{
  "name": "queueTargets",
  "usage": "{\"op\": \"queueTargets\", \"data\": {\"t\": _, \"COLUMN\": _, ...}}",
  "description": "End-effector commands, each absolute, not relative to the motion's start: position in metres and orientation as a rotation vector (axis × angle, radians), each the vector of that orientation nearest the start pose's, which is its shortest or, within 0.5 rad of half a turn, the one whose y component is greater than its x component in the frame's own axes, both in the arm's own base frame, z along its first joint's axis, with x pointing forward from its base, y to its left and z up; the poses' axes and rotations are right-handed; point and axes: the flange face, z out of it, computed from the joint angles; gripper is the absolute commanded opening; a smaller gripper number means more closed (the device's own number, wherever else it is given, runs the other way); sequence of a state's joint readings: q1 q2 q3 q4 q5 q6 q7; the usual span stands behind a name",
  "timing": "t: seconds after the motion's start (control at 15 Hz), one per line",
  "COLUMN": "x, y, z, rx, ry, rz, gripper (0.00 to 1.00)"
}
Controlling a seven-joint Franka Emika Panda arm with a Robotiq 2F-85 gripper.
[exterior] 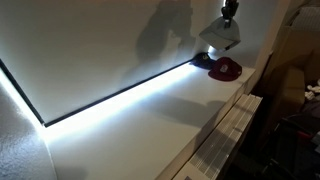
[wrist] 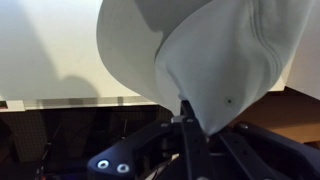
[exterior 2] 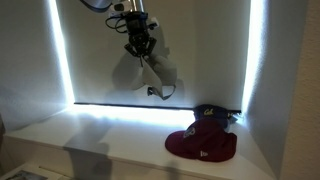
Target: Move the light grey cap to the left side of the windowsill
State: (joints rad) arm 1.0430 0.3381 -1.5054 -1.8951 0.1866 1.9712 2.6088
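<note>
No readable text, yellow emblem (exterior 2: pixel 210 114) on dark cap (exterior 2: pixel 222 119) (too blurred)

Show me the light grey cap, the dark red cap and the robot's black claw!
Soft light grey cap (exterior 2: pixel 158 75), in an exterior view, on its hanging crown.
Dark red cap (exterior 2: pixel 203 147), in an exterior view, on its rounded top.
Black gripper (exterior 2: pixel 139 50), in an exterior view, between its fingertips.
</note>
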Motion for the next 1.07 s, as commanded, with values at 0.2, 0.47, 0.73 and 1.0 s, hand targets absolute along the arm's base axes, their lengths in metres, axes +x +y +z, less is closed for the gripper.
{"op": "queueTargets", "data": {"t": 0.2, "x": 0.573, "y": -0.051, "z": 0.446, "rx": -0.274, "ry": 3.024, "rz": -0.477, "gripper": 0.01}}
{"op": "queueTargets", "data": {"t": 0.47, "x": 0.553, "y": 0.051, "z": 0.407, "rx": -0.510, "ry": 2.916, "rz": -0.682, "gripper": 0.01}}
{"op": "queueTargets", "data": {"t": 0.73, "x": 0.505, "y": 0.145, "z": 0.366, "rx": -0.717, "ry": 2.820, "rz": -0.800, "gripper": 0.01}}
{"op": "queueTargets", "data": {"t": 1.0, "x": 0.463, "y": 0.206, "z": 0.331, "rx": -0.909, "ry": 2.746, "rz": -0.917, "gripper": 0.01}}
